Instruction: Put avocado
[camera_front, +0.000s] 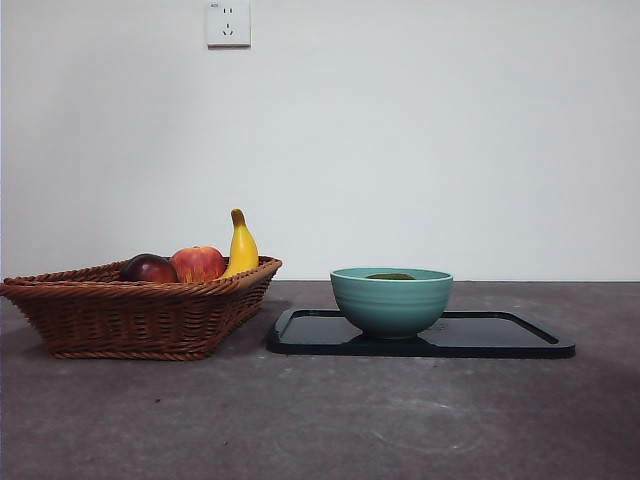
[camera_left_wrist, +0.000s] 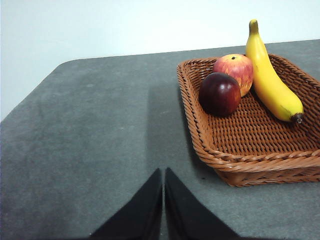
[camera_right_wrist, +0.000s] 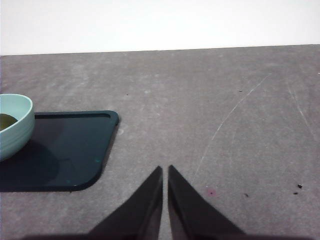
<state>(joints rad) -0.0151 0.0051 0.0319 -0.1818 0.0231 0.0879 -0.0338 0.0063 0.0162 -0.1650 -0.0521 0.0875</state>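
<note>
The avocado (camera_front: 390, 276) lies inside the teal bowl (camera_front: 391, 300); only a sliver of its dark green top shows over the rim. In the right wrist view the avocado (camera_right_wrist: 6, 120) shows as a dark patch inside the bowl (camera_right_wrist: 15, 131). The bowl stands on a black tray (camera_front: 500, 335). My left gripper (camera_left_wrist: 163, 176) is shut and hovers over bare table beside the wicker basket (camera_left_wrist: 240, 165). My right gripper (camera_right_wrist: 165, 173) is shut, over the table to the side of the tray (camera_right_wrist: 75, 150). Neither arm shows in the front view.
The wicker basket (camera_front: 130, 315) at the left holds a dark red-purple fruit (camera_front: 149, 268), a red apple (camera_front: 198, 263) and a banana (camera_front: 241, 246). A wall with a socket (camera_front: 228, 23) rises behind the grey table.
</note>
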